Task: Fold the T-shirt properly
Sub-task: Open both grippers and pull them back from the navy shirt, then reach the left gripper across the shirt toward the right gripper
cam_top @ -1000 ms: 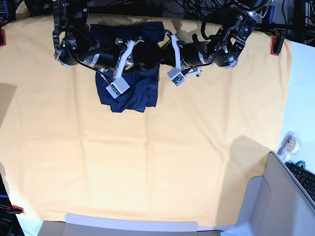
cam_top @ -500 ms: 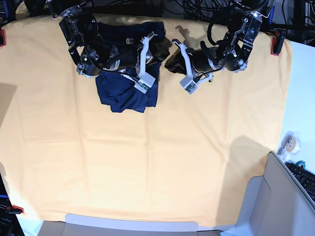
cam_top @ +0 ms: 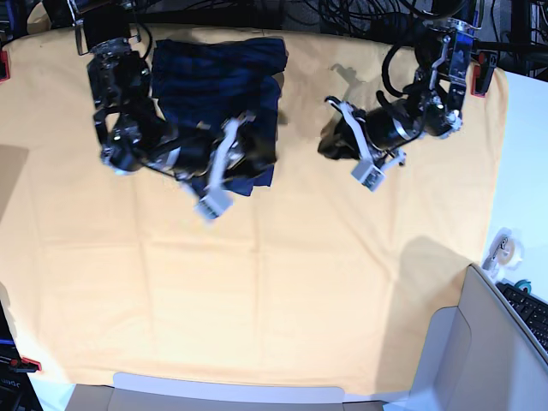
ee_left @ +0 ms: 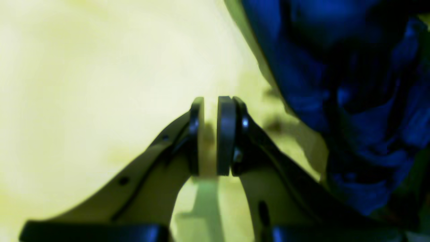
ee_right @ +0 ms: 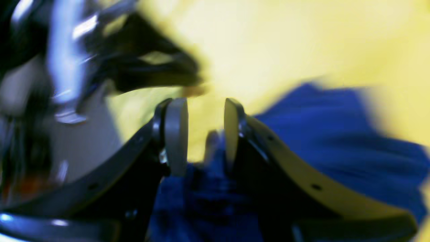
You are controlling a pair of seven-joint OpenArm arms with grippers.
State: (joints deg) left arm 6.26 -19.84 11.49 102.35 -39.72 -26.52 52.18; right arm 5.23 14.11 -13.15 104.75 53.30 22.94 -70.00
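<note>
Lying rumpled — T-shirt [cam_top: 224, 84] (thin, navy)

- A yellow-orange table cloth [cam_top: 282, 282] is spread flat over the table, with faint crease lines across it.
- Red clamps [cam_top: 479, 75] are seen at the cloth's far right edge, its far left edge and its near left corner.
- A roll of tape [cam_top: 503, 248] is laid on the white surface [cam_top: 524, 171] to the right of the cloth.
- Part of a black keyboard [cam_top: 531, 310] is seen at the right edge.
- Dark cables [cam_top: 342, 17] are bundled beyond the far edge.
</note>
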